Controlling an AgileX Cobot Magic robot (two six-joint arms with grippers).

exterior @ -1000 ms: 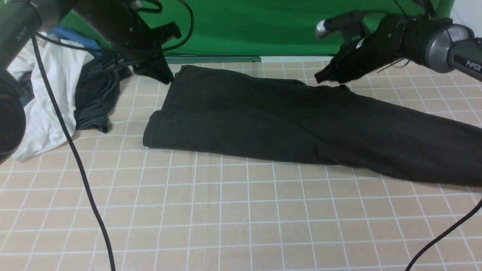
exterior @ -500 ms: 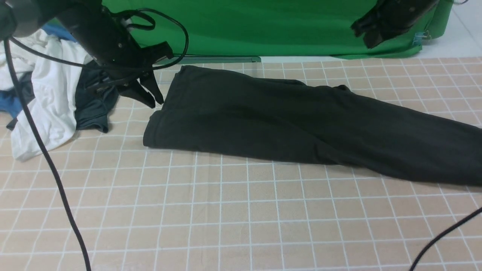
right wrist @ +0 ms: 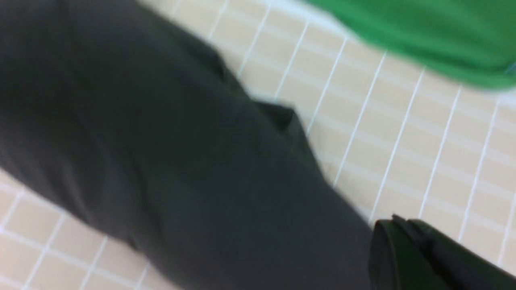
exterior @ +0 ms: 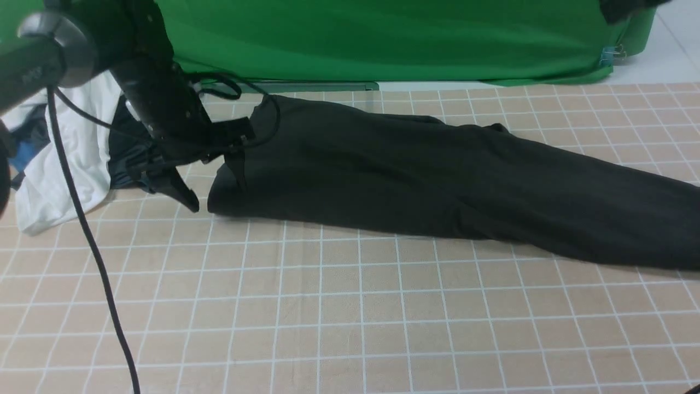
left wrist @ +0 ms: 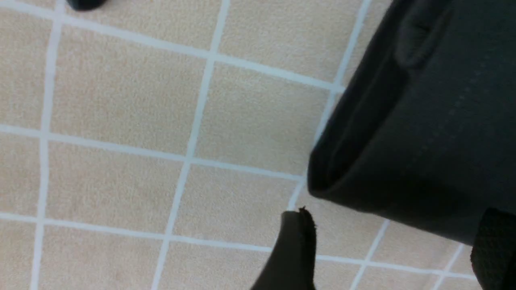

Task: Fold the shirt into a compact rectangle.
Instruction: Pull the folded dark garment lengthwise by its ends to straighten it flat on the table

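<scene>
Shirt [exterior: 437, 175] lies on the far half of the tabletop [exterior: 350, 328] as one long black band. Its L end sits toward the far-left corner and the rest runs out to the right edge, no print showing. Lengthwise folds look done, so I'd judge the step in hand is the cross-fold: take the L end and carry it over toward the R to shorten the band. Left gripper [exterior: 214, 186] is low at the band's near-left corner w/ jaws spread wide. In the wrist view one of its fingers [left wrist: 296, 245] is off the cloth on bare mat and the other is over the fabric, w/ the corner between them and nothing pinched. Right gripper [right wrist: 397, 237] is high over the R part of the band, view blurred, but it's pressed together. Next move prob. needs the L jaws down onto the mat and closed on every layer at that corner, not just the top ply. The far-left corner needs a hold too, or the end will twist when lifted. A white garment [exterior: 60, 180] and a dark grey garment [exterior: 128, 164] are heaped at the left edge just beside the arm, so keep clear of those. The cable [exterior: 93, 246] hangs near too.
</scene>
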